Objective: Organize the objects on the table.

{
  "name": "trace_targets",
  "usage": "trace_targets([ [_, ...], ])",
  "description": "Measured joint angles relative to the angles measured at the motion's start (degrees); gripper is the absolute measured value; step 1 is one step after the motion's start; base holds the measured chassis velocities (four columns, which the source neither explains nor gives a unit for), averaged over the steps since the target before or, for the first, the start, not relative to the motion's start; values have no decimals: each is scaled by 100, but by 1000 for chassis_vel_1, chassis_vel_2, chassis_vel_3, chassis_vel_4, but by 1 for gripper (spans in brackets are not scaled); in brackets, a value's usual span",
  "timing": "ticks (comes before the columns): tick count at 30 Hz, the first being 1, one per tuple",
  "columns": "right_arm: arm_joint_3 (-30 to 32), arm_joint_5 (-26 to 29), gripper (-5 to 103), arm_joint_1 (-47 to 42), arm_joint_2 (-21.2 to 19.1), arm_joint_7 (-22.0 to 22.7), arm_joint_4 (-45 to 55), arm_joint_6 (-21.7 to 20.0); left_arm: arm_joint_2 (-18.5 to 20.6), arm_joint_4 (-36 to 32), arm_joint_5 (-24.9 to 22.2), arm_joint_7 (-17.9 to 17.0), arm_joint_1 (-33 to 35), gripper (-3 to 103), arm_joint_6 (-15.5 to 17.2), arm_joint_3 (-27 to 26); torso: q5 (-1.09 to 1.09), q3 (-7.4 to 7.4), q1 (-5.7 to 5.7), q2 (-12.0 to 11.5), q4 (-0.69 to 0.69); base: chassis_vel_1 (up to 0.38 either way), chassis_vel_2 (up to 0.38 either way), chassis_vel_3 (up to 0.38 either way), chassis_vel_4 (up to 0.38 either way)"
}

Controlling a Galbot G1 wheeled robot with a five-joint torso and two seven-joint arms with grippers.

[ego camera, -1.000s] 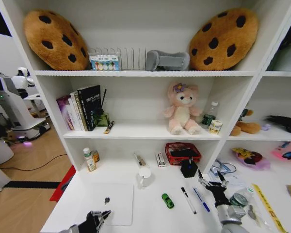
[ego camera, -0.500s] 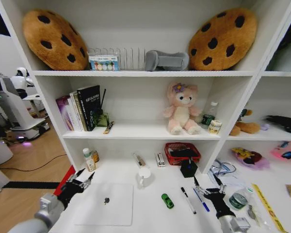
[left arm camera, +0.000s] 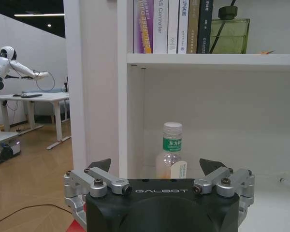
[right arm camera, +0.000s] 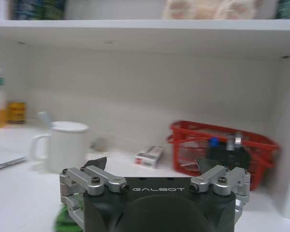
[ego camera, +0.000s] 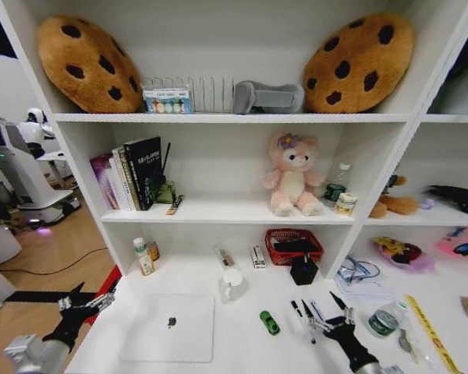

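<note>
Long white table across the bottom of the head view, under white shelves. Silver laptop lying closed at lower left centre, small dark logo on its lid. Tiny green toy car just right of it, long axis slanting from upper left to lower right. Black pen and blue pen at lower right centre, both slanting the same way, partly covered by the right gripper, fingers spread apart above them. Yellow ruler along the lower right edge, running diagonally. Left gripper at lower left, off the table's edge over the wooden floor, fingers apart. Left wrist view adding a clear bottle with a green label, and book spines above, one reading "Controller". Right wrist view adding a white mug and a red basket. "GALBOT" printed on both gripper bodies.
</note>
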Motion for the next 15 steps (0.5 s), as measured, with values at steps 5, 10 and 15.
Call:
trace_targets([
  [5,-6,96,100,-10,-252,-1095,-466,450,-211,40,218,-10,-72,100,12,282,0,0,0,0,1,0,0,0,0],
  [10,67,488,100,120,-547,-2039,-744,531,-287,27,386,-9,-78,100,3,421,-1,0,0,0,3,0,0,0,0],
  [15,-110,639,100,483,-638,-2320,-931,305,-228,18,427,-12,-208,100,110,545,-1,0,0,0,-2,0,0,0,0],
])
